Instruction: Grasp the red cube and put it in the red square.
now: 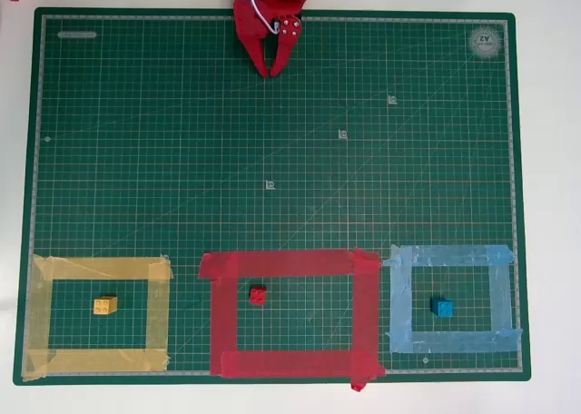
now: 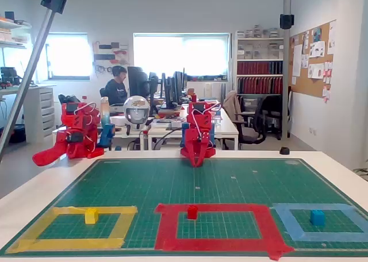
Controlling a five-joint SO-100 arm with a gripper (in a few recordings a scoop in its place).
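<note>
The red cube (image 1: pixel 259 295) (image 2: pixel 192 212) rests on the green mat inside the red square (image 1: pixel 290 363) (image 2: pixel 218 244), near that frame's upper left corner in the overhead view and clear of the tape. My red gripper (image 1: pixel 271 72) (image 2: pixel 197 162) sits far from it at the mat's far edge, pointing down at the mat. Its fingertips meet in a point with nothing between them, so it is shut and empty.
A yellow cube (image 1: pixel 105 305) (image 2: pixel 91 216) lies inside the yellow tape frame (image 1: pixel 95 269) on the left. A blue cube (image 1: pixel 442 308) (image 2: pixel 317 217) lies inside the light-blue tape frame (image 1: pixel 449 341) on the right. Bare green mat (image 1: pixel 272 160) stretches between arm and frames.
</note>
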